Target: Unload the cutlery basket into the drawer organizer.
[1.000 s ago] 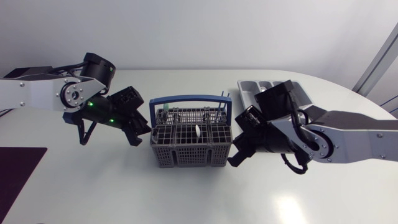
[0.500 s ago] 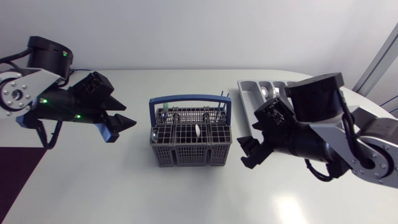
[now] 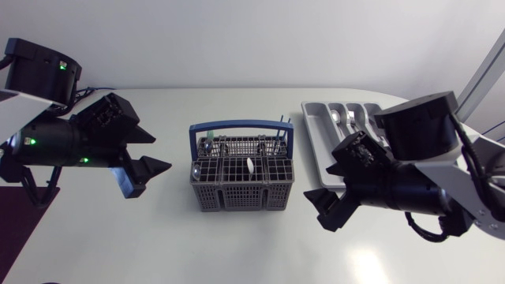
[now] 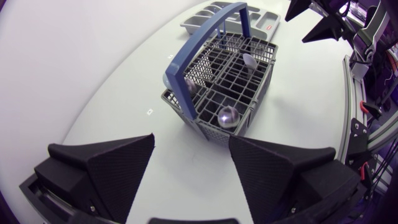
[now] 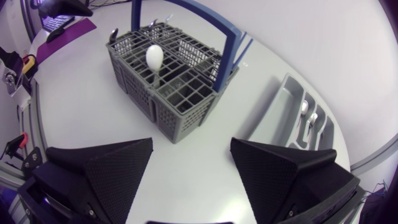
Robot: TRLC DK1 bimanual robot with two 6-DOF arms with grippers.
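Note:
The grey cutlery basket (image 3: 243,183) with a blue handle (image 3: 237,125) stands mid-table. It holds a white spoon (image 3: 250,166), a metal spoon (image 3: 196,170) and other pieces. The grey drawer organizer (image 3: 314,120) lies at the back right with some cutlery in it. My left gripper (image 3: 160,154) hangs open to the left of the basket, apart from it. My right gripper (image 3: 318,181) hangs open to the basket's right, in front of the organizer. The left wrist view has the basket (image 4: 224,81) ahead of the open gripper (image 4: 193,149); the right wrist view has the basket (image 5: 168,74) and organizer (image 5: 298,118) ahead of its gripper (image 5: 191,152).
A dark purple mat (image 3: 17,225) lies at the table's front left edge. Bare white tabletop surrounds the basket on all sides. The table's rounded edge runs close behind the organizer at the right.
Both grippers have opened and drawn back from the basket's sides, the left one leftward, the right one rightward and toward the front. The basket has stayed in place.

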